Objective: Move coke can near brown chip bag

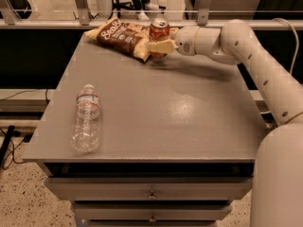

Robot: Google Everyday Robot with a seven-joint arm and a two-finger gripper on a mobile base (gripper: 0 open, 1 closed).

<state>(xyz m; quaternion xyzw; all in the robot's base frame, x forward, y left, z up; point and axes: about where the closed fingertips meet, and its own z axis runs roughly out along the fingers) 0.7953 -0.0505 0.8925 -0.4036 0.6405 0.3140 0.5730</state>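
Coke can (159,32): upright, silver top up, at the 12 o'clock end of the table (189,112).
Gripper (160,41): at the far end of the table, closed around the coke can; one tan finger (160,46) crossed the can's front low on its body.
Can relative to gripper: between the fingers, top standing above them; whether the base touched the table could not be told.
Arm (246,46): white, reaching in from 3 o'clock.
Brown chip bag (120,34): lying flat at the can's 9 o'clock, its near corner just beside the can and the finger; contact could not be told.
Water bottle (86,118): clear plastic, lying on its side toward the table's 8 o'clock, cap pointing to 12 o'clock, well apart from the can.
Drawers (151,193): below the table's front edge, closed.
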